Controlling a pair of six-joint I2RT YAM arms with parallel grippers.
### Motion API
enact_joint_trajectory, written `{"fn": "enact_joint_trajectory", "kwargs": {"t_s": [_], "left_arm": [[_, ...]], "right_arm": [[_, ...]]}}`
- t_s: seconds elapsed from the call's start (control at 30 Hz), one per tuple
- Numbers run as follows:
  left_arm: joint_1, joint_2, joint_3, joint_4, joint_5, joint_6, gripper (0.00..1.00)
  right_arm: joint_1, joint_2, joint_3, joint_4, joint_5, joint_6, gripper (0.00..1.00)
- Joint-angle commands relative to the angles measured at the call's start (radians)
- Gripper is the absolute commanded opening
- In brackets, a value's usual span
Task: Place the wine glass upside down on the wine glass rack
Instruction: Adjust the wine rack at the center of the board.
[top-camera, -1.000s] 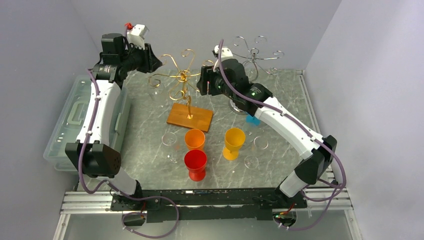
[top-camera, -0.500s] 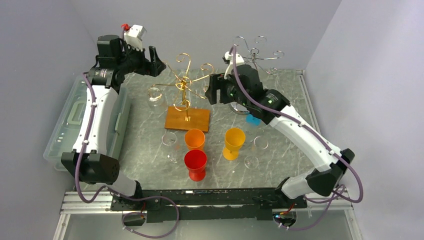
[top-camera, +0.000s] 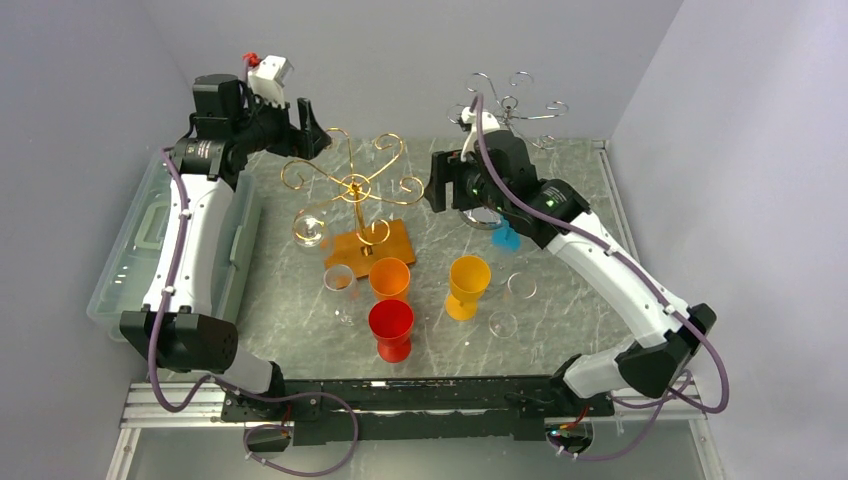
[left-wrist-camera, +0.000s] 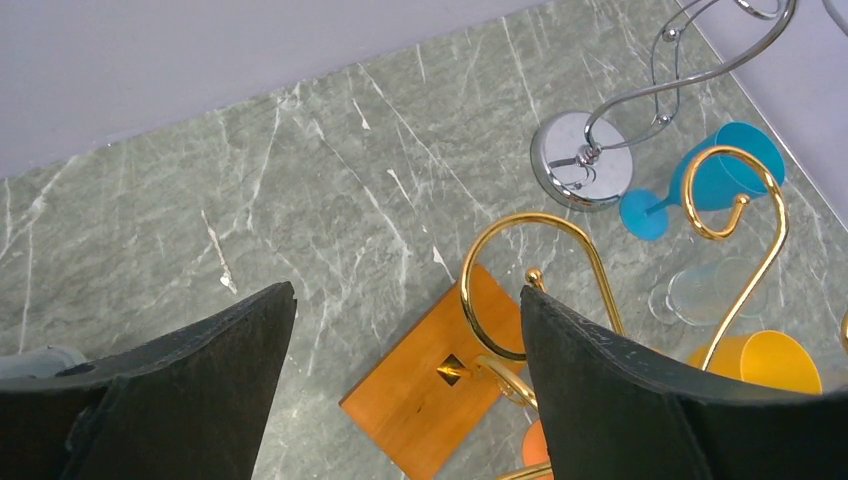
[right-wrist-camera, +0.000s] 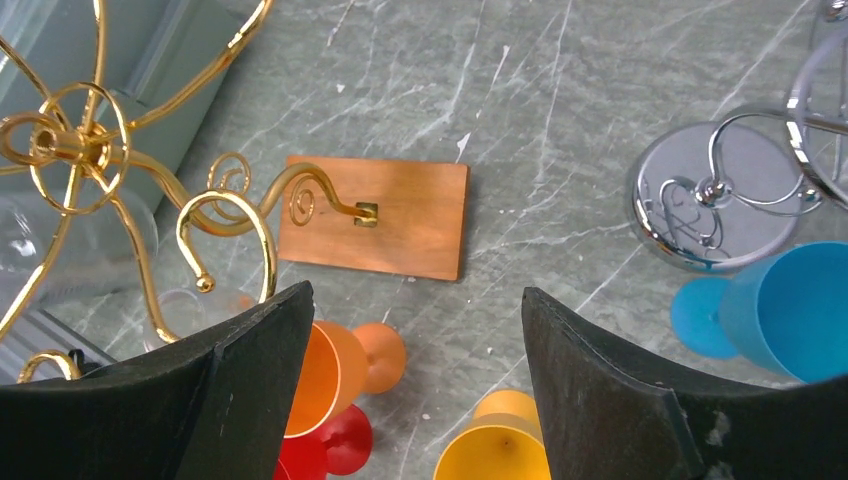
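Looks like a robotics lab test cell. Has plain grey walls (top-camera: 400, 40) behind and beside a marble-patterned table (top-camera: 285, 300), an aluminium rail frame (top-camera: 180, 400) along the table's near edge.

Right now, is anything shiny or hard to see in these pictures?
Top view: the clear glasses nearly vanish against the marble table. Left wrist view: the silver rack base glints white. Right wrist view: its dark fingers loom large, hiding the bottom corners.

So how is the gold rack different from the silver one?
The gold rack stands on a flat wooden rectangle; the silver rack on a round shiny disc. The gold rack is mid-table, the silver rack farther back right. Both have curly wire arms.
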Motion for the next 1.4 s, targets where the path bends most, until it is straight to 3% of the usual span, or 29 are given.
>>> {"fn": "enact_joint_trajectory", "kwargs": {"t_s": [0.0, 0.37, 0.53, 0.7, 1.03, 1.37], "left_arm": [[-0.004, -0.043, -0.020, -0.006, 0.007, 0.007, 0.88], [0.011, -0.033, 0.089, 0.000, -0.195, 0.043, 0.96], [0.028, -0.006, 0.176, -0.037, -0.178, 0.057, 0.98], [0.035, 0.016, 0.273, -0.187, -0.108, 0.102, 0.97], [0.169, -0.102, 0.175, -0.461, -0.003, 0.198, 0.80], [0.185, -0.127, 0.117, -0.583, 0.086, 0.260, 0.69]], "right_arm": [[-0.002, 0.022, 0.063, -0.005, -0.041, 0.012, 0.78], [-0.002, 0.081, 0.292, -0.126, 0.049, -0.075, 0.78], [-0.003, 0.136, 0.410, -0.173, 0.078, -0.110, 0.79], [-0.003, 0.223, 0.521, -0.166, 0.041, -0.110, 0.79], [-0.003, 0.448, 0.742, -0.141, -0.065, -0.094, 0.74], [-0.003, 0.528, 0.745, -0.069, -0.087, -0.075, 0.70]]}}
